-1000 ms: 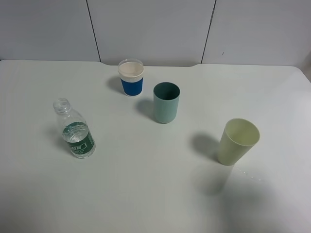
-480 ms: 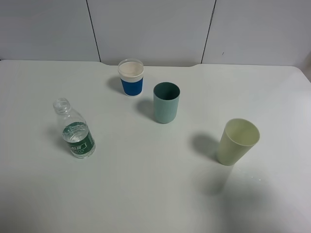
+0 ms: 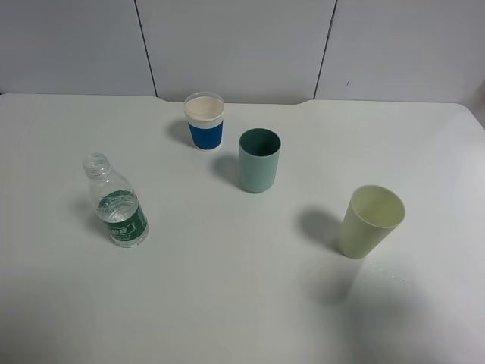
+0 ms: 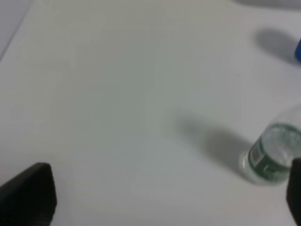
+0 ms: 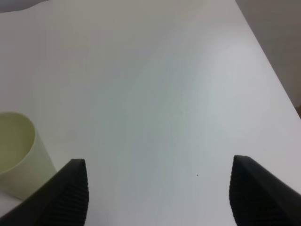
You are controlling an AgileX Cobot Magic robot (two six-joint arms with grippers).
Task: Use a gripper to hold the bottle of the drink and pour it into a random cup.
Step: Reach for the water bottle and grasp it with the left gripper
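Observation:
The clear bottle [image 3: 117, 203] with a dark green label and no cap stands upright at the left of the white table. It also shows in the left wrist view [image 4: 274, 155], close to one black fingertip [image 4: 296, 194]. My left gripper [image 4: 162, 197] is open and empty, above the table beside the bottle. My right gripper [image 5: 164, 197] is open and empty, with the pale green cup [image 5: 16, 155] next to one of its fingers [image 5: 70, 197]. Neither gripper shows in the exterior high view. Three cups stand upright: a blue one with a white rim [image 3: 204, 121], a teal one [image 3: 259, 161] and the pale green one [image 3: 370, 221].
The white table [image 3: 227, 303] ends at a grey panelled wall [image 3: 235, 45] at the back. Its right edge [image 5: 269, 66] shows in the right wrist view, with darker floor beyond. A sliver of the blue cup [image 4: 298, 49] shows in the left wrist view.

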